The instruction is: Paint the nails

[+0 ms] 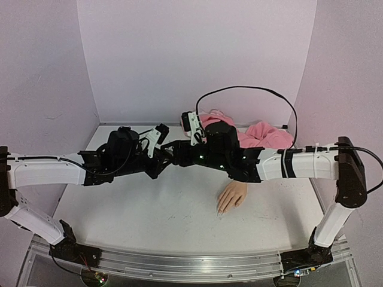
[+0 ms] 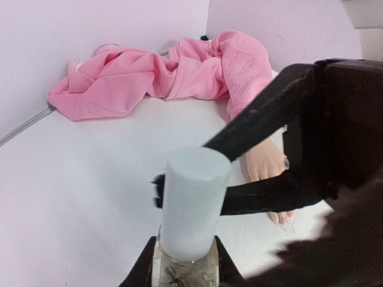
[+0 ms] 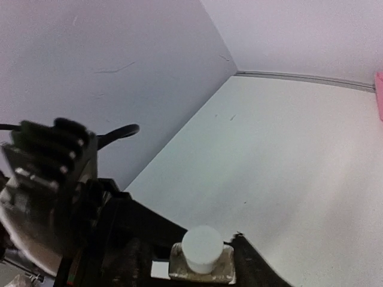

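On the white table, nearest its front edge, lies the mannequin hand, palm down with its fingertips pointing toward that edge. The nails are the small pale tips at the near end of the mannequin hand, well apart from everything the robot holds. In the left wrist view they show glossy just below one dark finger of the right arm. The wrist of the mannequin hand runs back under that arm. Beyond the mannequin hand and to its left, raised above the table, the two sets of fingers meet tip to tip. There the left fingers are clenched on the glass body of a small bottle, holding it sideways with its white cap toward the right fingers. The right fingers stand spread, one on either side of the cap. The right wrist view shows a slim gap between the cap and the finger on its right, so they grip nothing. Farther back from the mannequin hand, a pink hoodie lies crumpled against the back wall, one sleeve leading down to the mannequin hand's wrist. A black cable loops up over the hoodie in front of that wall.
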Tool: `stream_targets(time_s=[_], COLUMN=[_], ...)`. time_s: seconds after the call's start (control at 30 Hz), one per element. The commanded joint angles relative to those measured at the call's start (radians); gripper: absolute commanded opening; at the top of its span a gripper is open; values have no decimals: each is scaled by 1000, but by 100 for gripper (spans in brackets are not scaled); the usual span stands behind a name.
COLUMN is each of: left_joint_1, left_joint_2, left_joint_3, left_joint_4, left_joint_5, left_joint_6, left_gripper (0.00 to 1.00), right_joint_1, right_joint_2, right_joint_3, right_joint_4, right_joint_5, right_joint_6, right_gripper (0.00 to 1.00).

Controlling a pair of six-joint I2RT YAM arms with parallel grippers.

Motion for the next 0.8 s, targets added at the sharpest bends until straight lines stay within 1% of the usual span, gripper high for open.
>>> stream_targets(time_s=[0.0,0.03,0.1,0.17,0.27,0.33,0.37,0.43,0.53,0.7,0.77], left_joint_1=[21,24,41,54,55,56,54,53,48,43,40], left_joint_2=[-102,-116,-146,-167,-150,-109,-79,-48,-28,0,7], left_joint_3=[-62,-78,-102,-107,-59,-15,4,34,41,53,57], left_joint_4=[115,116,115,117,123,141,152,167,181,196,199], left_joint_5=[13,40,180,346,638,807,875,956,970,1006,1011], left_joint_6=[-6,-7,-14,-22,-38,-83,-106,-136,-141,-152,-157], left_gripper=[0,0,0,0,0,0,0,0,0,0,0], right_joint_1=[-78,-103,-145,-165,-171,-171,-172,-172,-171,-170,-170], right_joint_2=[-113,-133,-156,-170,-170,-163,-159,-144,-131,-121,-114], right_joint_3=[-43,-63,-94,-112,-115,-110,-108,-104,-108,-112,-110], right_joint_4=[45,76,106,115,127,155,180,237,310,371,378], right_joint_5=[-347,-433,-584,-690,-826,-876,-915,-971,-999,-1029,-1040], right_joint_6=[-113,-130,-167,-206,-235,-218,-205,-168,-117,-71,-68], right_gripper=[66,76,87,97,98,98,96,87,70,56,47])
